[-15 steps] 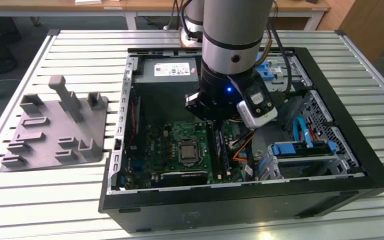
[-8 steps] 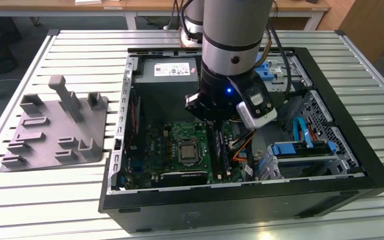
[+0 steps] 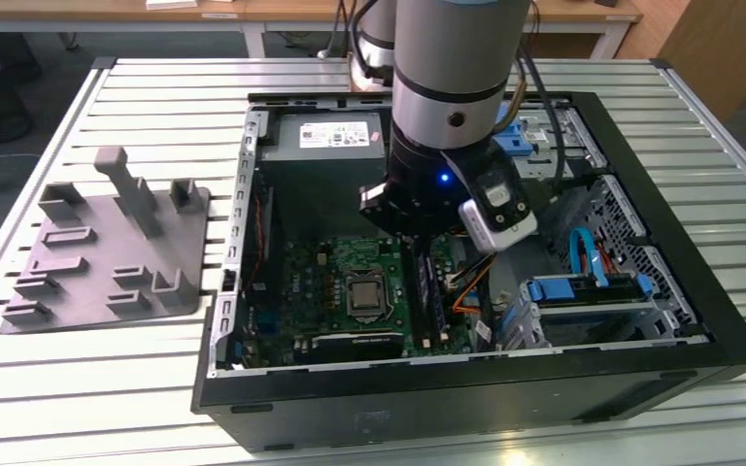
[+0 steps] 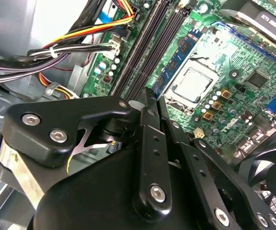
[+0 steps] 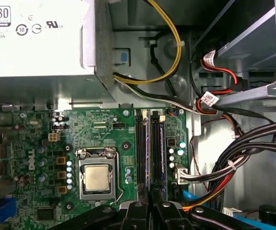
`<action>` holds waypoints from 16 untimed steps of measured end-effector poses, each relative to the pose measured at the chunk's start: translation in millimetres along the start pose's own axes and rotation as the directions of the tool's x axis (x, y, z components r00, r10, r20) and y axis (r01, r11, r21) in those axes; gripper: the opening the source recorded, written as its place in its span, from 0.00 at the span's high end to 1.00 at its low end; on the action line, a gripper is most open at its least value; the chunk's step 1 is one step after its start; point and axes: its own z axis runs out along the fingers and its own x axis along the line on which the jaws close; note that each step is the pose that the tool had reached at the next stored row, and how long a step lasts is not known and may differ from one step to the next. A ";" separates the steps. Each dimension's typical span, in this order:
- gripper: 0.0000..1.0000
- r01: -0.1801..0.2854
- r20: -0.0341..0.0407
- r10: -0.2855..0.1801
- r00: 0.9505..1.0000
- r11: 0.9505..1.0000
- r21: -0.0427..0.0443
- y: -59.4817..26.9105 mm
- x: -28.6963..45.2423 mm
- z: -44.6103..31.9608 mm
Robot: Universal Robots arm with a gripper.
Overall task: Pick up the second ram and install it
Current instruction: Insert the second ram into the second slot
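The pincer [image 4: 155, 98] was down inside the open computer box [image 3: 477, 388], which lay on the slatted desk [image 3: 152, 388]. Its two black fingers [image 5: 137, 211] sat close together, with only a thin gap, and they pinched one end of the second ram [image 4: 178, 62]. In the second wrist view the ram looked like a long, thin, flat stick, bluish and dark, with tiny parts along its side. It ran straight out from the pincer, just beside the square silver chip [image 4: 193, 85]. In the first wrist view the ram [image 5: 155, 153] lay in line with the long black slots [image 5: 141, 148], and those slots were between it and the silver chip [image 5: 98, 178]. I could not tell if it was pushed all the way in. In the exterior view the ram [image 3: 427, 291] was a dark strip just beside the chip [image 3: 366, 294]. A grey block [image 3: 114, 252] sat on the desk, well apart from the chip.
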 end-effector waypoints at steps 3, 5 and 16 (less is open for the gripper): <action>0.86 0.000 0.000 0.000 1.000 1.000 0.000 -0.1 0.1 2.6; 0.86 0.000 0.000 0.000 1.000 1.000 0.000 -0.2 0.2 4.6; 0.86 0.000 0.000 0.000 1.000 1.000 0.000 -0.5 0.4 10.8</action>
